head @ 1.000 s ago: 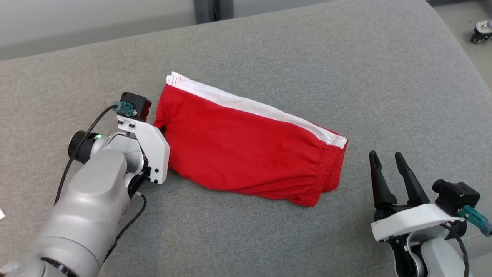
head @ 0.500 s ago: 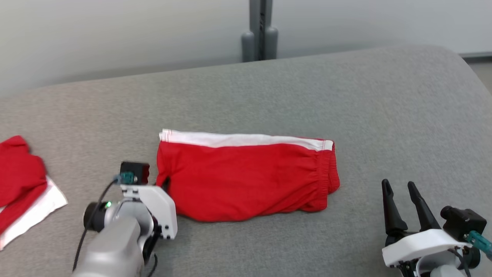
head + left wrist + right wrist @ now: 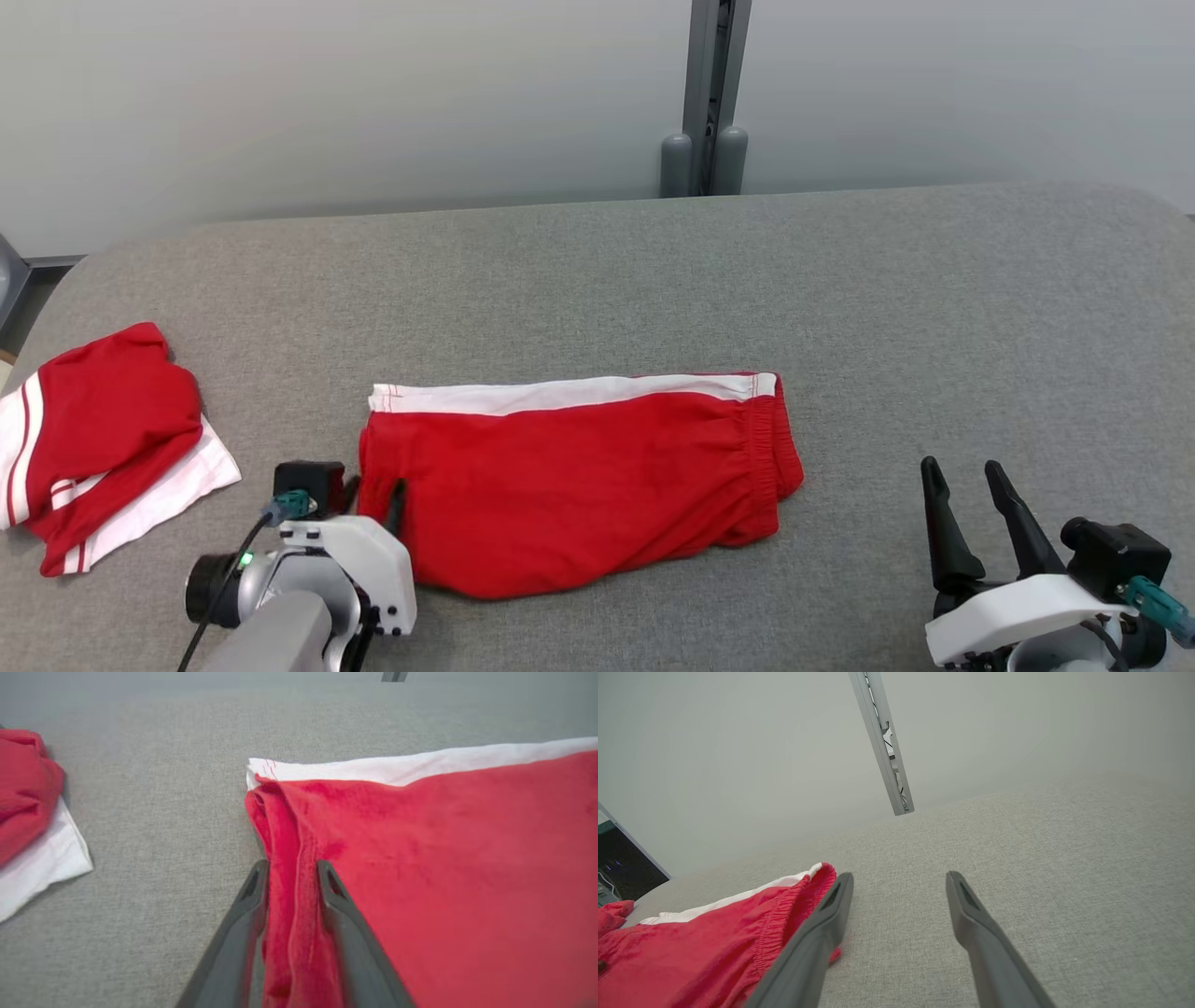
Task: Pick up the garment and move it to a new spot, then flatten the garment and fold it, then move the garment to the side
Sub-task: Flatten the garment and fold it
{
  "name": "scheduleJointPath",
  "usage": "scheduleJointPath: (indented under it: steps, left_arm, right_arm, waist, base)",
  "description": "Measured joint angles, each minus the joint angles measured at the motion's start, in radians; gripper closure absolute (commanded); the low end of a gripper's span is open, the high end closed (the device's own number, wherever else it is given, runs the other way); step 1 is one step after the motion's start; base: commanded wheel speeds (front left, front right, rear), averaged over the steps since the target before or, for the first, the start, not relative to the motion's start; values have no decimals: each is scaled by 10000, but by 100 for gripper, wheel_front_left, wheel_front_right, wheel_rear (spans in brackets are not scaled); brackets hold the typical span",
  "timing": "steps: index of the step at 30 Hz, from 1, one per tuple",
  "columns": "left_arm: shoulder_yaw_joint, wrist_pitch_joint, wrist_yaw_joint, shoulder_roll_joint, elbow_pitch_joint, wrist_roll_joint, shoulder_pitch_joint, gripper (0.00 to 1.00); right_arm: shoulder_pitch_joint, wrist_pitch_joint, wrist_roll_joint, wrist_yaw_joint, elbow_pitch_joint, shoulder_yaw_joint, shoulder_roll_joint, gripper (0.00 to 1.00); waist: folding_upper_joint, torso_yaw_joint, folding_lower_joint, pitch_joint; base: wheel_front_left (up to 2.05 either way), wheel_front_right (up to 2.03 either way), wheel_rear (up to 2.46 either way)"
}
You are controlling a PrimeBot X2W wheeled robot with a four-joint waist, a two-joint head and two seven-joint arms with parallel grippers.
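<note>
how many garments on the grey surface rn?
2. The folded red shorts lie mid-surface, left edge between the fingers of the left gripper; a second red-and-white garment sits crumpled at far left. Others could be out of frame.

We see a grey woven upholstery surface (image 3: 840,299) spanning the view. Near its left end lies a crumpled red garment with white stripes (image 3: 103,439). Behind it we see a pale grey wall (image 3: 327,103) and an upright metal post (image 3: 707,84).
</note>
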Motion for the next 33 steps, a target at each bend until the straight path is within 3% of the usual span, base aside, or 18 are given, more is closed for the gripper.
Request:
scheduleJointPath:
  steps: [5, 12, 17, 18, 24, 33]
  left_arm:
    - [541, -17, 700, 426, -1283, 788, 312, 0]
    - [2468, -17, 1921, 1129, -4445, 2830, 1820, 0]
    - [3789, -17, 2282, 1210, -6245, 4343, 3310, 0]
    - [4334, -17, 2303, 1101, -6711, 4665, 3823, 0]
    - [5386, -17, 2034, 786, -7363, 5674, 5181, 0]
    - [6353, -17, 1530, 186, -7871, 6782, 6135, 0]
  right_arm:
    - [-3, 0, -153, 0, -63, -65, -2, 0]
    - [5, 0, -673, 0, -353, -186, -8, 0]
    - [12, 0, -966, 0, -477, -205, -6, 0]
    - [60, 0, -993, 0, -479, -234, -2, 0]
    - [276, 0, -1049, 0, -504, -230, -6, 0]
    - [677, 0, -1060, 0, -506, 77, -8, 0]
  waist:
    - [0, -39, 0, -4]
    - [0, -97, 0, -141]
    - [0, -117, 0, -258]
    - [0, -126, 0, -329]
    - [0, -116, 0, -573]
    - [0, -11, 0, -762]
  base:
    - [0, 0, 0]
    - [0, 0, 0]
    - [0, 0, 0]
    - [0, 0, 0]
    - [0, 0, 0]
    - [0, 0, 0]
